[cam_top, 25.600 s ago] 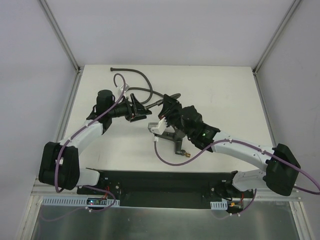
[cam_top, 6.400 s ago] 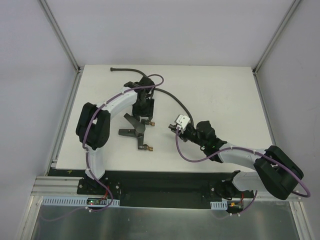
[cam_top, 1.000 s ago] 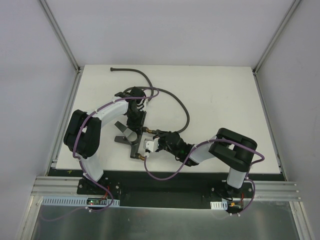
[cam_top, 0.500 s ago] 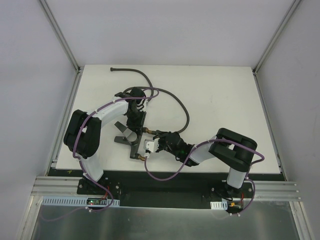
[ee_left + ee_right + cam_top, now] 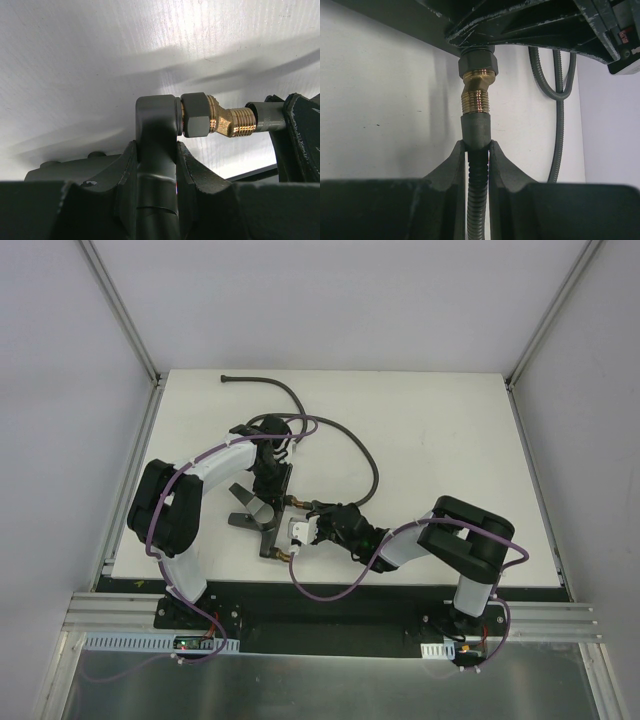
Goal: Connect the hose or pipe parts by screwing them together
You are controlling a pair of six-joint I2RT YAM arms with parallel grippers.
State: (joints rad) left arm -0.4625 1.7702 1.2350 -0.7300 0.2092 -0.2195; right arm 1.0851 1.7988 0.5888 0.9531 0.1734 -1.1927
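Hose (image 5: 373, 466) lay in a long curve over the counter (image 5: 450, 420), its far end near the back-left edge and its near end brought down to the fitting (image 5: 243, 519) at front centre. The left claw (image 5: 156, 148) was clamped narrow on one grey arm of the fitting, holding it low over the counter; contact with the surface could not be told. The right claw (image 5: 476, 146) was pinched narrow on the hose just behind its grey end collar (image 5: 476, 131).

Done so far: both parts were gripped and lined up. In the right wrist view the collar sat end-on against the fitting's brass thread (image 5: 476, 102), touching it, roughly in line. The left wrist view showed the same joint from the side, with the thread (image 5: 239, 123) angled slightly down towards the collar (image 5: 263, 116).

Left to do, as a judgement: nearly the whole thread was bare, so the screwing looked barely begun, if begun at all. The collar had yet to be turned onto the thread until the brass was covered. The slight angle at the joint could cause cross-threading. The fitting's other brass end (image 5: 288, 556) had nothing on it.
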